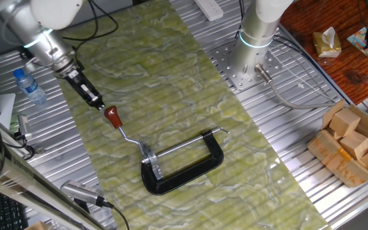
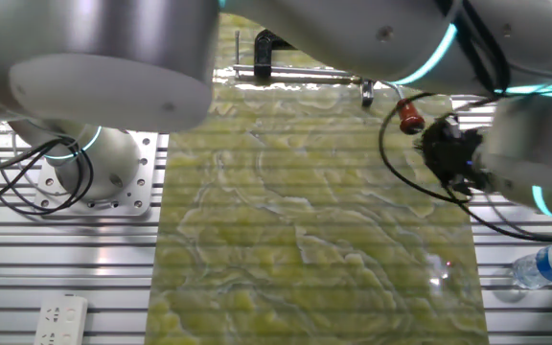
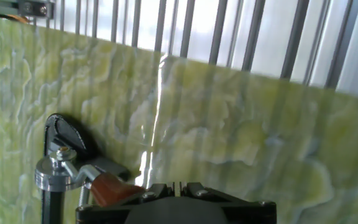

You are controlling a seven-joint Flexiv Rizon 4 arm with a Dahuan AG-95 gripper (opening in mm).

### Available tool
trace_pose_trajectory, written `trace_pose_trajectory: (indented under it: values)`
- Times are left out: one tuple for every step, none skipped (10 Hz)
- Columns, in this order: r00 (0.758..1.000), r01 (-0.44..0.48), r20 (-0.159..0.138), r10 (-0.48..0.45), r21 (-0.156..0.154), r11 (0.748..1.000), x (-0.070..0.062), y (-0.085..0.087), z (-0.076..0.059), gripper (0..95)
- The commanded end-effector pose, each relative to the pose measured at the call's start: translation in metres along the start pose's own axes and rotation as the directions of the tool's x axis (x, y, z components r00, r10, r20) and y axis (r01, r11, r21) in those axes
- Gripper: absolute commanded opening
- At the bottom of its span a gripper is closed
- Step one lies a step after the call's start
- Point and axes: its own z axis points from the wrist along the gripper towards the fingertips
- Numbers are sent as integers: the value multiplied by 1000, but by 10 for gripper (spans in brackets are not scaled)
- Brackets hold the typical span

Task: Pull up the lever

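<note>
Hand view: claw [image 3: 143, 194] shut on nothing just short of the lever [image 3: 107, 186] knob, above the mat [image 3: 241, 137].

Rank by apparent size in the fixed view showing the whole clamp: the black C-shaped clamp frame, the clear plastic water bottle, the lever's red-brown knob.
1. Black C-shaped clamp frame, largest.
2. Clear plastic water bottle, blue-capped, clearly smaller.
3. Lever's red-brown knob, smallest, just beyond the gripper.

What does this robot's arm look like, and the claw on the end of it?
The arm is made of fat, rounded, glossy white and silver segments. Thin glowing teal rings mark its joints. Black cables loop along it. It narrows to a slim black claw, far thinner than the arm.
</note>
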Motion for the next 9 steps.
trace_pose_trajectory:
  values:
    - [1000, -6, -27, 5, -16, 1000, -4, -1, -6, 380]
    - [999, -6, -45, 5, -27, 1000, -5, -2, -10, 380]
    - [999, -6, -48, 5, -28, 1000, -5, -2, -11, 380]
    - [999, -9, -51, 8, -28, 1000, -4, -3, -12, 380]
    - [999, -15, -52, 13, -29, 999, -3, -3, -13, 380]
    - [998, -21, -53, 19, -30, 999, -2, -3, -14, 380]
    - [998, -31, -53, 29, -32, 999, -1, -3, -15, 570]
    - [998, -37, -53, 35, -38, 999, 0, -2, -17, 570]
    - [998, -46, -53, 44, -43, 998, 0, -2, -18, 570]
